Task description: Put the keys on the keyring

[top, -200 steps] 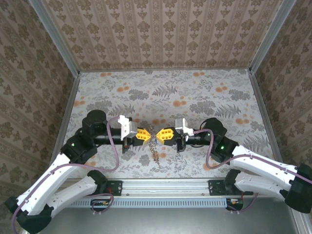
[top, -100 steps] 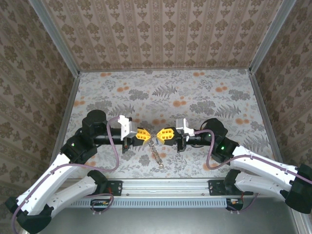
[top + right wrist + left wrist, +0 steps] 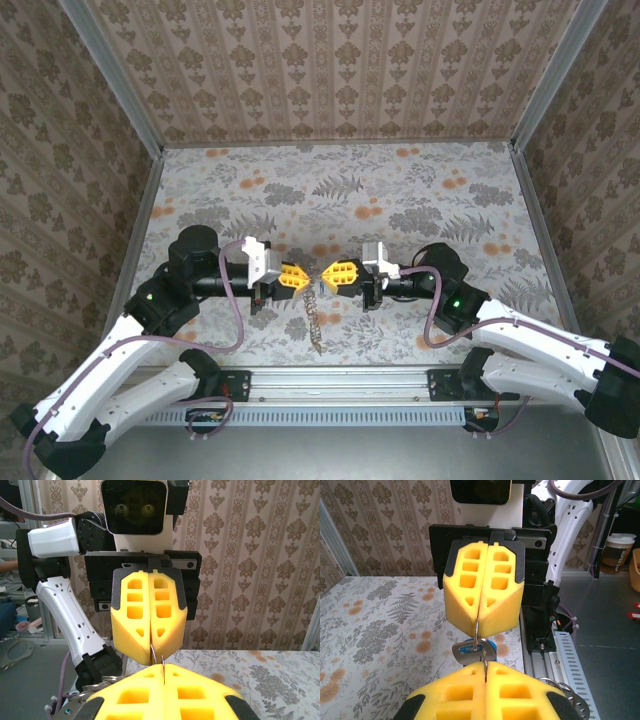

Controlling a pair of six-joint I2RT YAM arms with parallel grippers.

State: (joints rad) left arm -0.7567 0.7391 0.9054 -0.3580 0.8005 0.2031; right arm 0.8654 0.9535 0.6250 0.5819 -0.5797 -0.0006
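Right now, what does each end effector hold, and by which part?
The keyring: left end effector and right end effector each pinch its wire loop, at opposite ends.

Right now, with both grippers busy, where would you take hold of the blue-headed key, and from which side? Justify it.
Take the key by its blue head, probably from below. It hangs under the wire loop that the left gripper and right gripper pinch shut from opposite ends, so yellow fingers block both ends and the top.
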